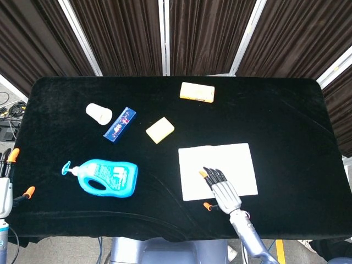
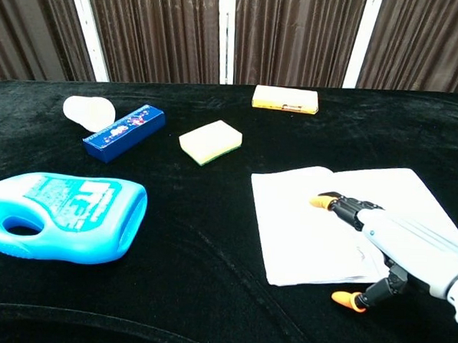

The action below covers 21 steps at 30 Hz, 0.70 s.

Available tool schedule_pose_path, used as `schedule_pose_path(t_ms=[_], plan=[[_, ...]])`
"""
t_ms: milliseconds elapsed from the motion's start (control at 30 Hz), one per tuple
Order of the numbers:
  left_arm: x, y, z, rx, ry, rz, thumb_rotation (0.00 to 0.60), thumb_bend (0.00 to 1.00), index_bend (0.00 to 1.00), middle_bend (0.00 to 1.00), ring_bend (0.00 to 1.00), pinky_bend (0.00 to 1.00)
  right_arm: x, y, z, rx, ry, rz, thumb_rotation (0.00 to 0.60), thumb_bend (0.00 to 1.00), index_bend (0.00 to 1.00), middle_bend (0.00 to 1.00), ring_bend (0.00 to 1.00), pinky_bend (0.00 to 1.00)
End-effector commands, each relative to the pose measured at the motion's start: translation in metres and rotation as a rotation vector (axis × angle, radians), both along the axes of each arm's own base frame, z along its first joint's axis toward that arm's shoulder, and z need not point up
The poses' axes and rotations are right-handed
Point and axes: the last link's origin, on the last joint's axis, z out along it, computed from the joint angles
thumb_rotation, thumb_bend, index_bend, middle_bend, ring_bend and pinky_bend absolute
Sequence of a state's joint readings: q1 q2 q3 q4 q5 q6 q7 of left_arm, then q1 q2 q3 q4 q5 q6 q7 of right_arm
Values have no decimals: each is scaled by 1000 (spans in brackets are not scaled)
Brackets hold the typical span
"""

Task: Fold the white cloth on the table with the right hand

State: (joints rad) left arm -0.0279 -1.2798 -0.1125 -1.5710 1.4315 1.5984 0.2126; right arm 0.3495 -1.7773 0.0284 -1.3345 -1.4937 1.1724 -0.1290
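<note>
We see the right robot hand (image 1: 222, 190) lying palm down over the near edge of the white cloth (image 1: 225, 163), its fingers (image 2: 342, 205) stretched out and apart and holding nothing; the thumb sticks out past the cloth's near edge over the black counter (image 1: 286, 121). Whether the palm actually presses the cloth we cannot tell, since the robot hand covers that part in both views, and its forearm is cut off by the lower frame edge. The cloth lies flat under and beyond this robot hand. The left robot hand (image 1: 5, 187) shows only as a sliver at the head view's edge, well apart from the cloth; its fingers are partly cropped, but those in view are stretched out. Far to the left of the right robot hand lies a blue bottle (image 1: 107, 177), and beyond it a yellow sponge (image 1: 160, 130), a blue box (image 1: 119, 124) and a white cup (image 1: 99, 113). Farther still sits a yellow block (image 1: 197, 92), its label too small to read.
</note>
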Motion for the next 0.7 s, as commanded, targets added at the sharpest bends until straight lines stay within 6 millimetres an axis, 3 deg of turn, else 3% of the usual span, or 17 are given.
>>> schedule_pose_path(t_ms=[33, 567, 700], plan=[[0, 0, 0, 1, -3, 2, 600, 177, 0, 0, 0, 0, 0, -2, -3, -16, 6, 2, 600, 86, 0, 0, 0, 0], [-2, 1, 3, 10, -22, 10, 600, 178, 0, 0, 0, 0, 0, -13, -17, -113, -21, -30, 600, 91, 0, 0, 0, 0], [-1, 1, 3, 11, -26, 7, 600, 178, 0, 0, 0, 0, 2, -12, -18, -133, -70, -39, 600, 210, 0, 0, 0, 0]])
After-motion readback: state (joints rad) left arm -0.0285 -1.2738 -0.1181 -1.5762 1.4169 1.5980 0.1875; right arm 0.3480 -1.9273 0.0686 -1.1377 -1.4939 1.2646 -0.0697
